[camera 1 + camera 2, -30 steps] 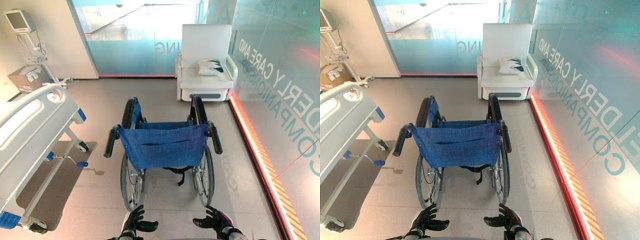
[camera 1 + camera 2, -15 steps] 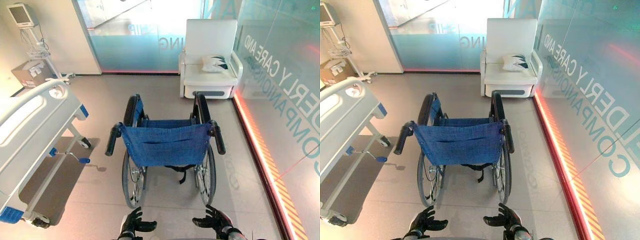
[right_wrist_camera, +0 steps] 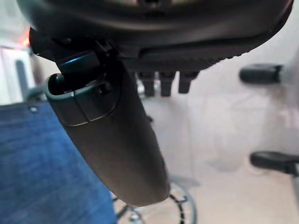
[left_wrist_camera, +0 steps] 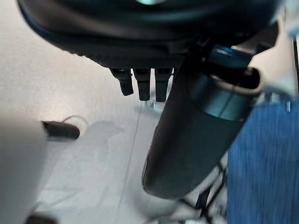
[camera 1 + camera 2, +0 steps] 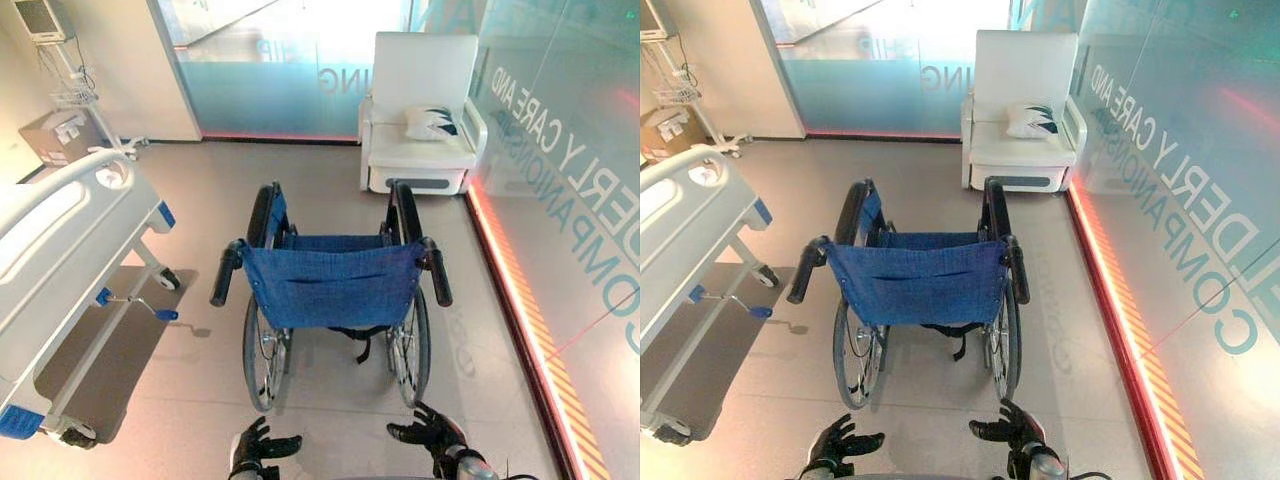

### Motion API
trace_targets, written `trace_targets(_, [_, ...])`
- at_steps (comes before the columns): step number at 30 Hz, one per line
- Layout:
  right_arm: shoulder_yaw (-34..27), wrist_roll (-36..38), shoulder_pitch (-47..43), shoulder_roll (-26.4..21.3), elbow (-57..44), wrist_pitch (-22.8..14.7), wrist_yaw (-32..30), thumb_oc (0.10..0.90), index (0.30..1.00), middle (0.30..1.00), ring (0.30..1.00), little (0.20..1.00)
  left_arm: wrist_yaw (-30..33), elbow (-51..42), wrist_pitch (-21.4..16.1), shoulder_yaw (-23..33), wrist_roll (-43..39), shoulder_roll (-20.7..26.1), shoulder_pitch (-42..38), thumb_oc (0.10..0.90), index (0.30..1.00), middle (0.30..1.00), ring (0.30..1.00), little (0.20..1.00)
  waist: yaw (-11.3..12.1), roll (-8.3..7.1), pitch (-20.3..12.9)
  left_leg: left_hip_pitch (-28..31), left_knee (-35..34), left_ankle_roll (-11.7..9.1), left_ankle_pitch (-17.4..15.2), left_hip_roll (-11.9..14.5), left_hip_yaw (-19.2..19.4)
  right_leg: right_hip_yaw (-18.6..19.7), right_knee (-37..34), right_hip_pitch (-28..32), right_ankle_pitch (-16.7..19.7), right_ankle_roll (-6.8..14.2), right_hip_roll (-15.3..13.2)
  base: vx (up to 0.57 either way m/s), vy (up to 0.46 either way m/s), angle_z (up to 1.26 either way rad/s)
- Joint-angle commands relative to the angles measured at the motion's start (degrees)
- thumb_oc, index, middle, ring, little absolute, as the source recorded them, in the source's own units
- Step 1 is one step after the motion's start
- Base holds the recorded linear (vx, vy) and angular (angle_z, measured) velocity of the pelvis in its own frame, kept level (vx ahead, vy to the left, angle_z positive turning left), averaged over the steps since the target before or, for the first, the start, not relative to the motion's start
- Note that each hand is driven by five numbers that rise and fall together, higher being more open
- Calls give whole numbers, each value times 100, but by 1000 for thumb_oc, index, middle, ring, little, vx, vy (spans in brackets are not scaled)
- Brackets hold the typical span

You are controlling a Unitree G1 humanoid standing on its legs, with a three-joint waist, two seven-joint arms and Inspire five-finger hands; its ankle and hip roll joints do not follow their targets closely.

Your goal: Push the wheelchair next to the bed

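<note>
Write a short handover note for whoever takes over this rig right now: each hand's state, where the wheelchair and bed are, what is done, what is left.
Left hand: open, holding nothing, low behind the wheelchair.
Right hand: open, holding nothing, also behind it.
Wheelchair: mid-floor, back towards the robot, both push handles free.
Bed: to the robot's left, apart from the chair.
Done: robot lined up behind the chair.
Left: take both handles, push the chair over beside the bed.
</note>
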Motion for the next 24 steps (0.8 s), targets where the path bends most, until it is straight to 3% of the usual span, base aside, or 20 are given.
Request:
trace_targets(1, [-494,378,-756,-255,-546,-321,-475,800,900,900,900,900,553,-365,-454,221,-107,533,-817,800,900,900,900,900,78,-156,-49,-88,20,327,-19,-691,-67,-49,58,263,173,-233,130,-7,30,5])
trace_targets(9, [-1199,475,-1181,-1254,-1755,-279,-1275,800,900,900,900,900,1079,-1846,-347,732,169,1706,-1319,800,900,900,900,900,13,-80,-124,-61,20,296,-50,-683,-19,-2,34,283,179,-196,116,-6,22,2])
trace_targets(15, [-1338,383,-1666,-1690,-2892,-495,-2010,800,900,900,900,900,1446,-2583,-628,835,412,2472,-1834,800,900,900,900,900,-49,-51,-162,-84,20,276,-71,-663,47,38,34,257,143,-179,117,-9,13,-2])
trace_targets(20, [-1447,-92,-1892,-1840,-3437,-642,-2456,800,900,900,900,900,1584,-3262,-672,886,673,2688,-2133,800,900,900,900,900,-60,-42,-175,-103,20,278,-88,-659,52,66,34,236,115,-191,126,-6,7,0])
trace_targets(24, [-1431,-156,-2053,-1862,-3821,-587,-2453,800,900,900,900,900,1250,-3732,-595,850,709,2765,-2277,800,900,900,900,900,-55,-52,-168,-97,20,283,-104,-656,49,66,34,248,89,-195,122,0,0,0])
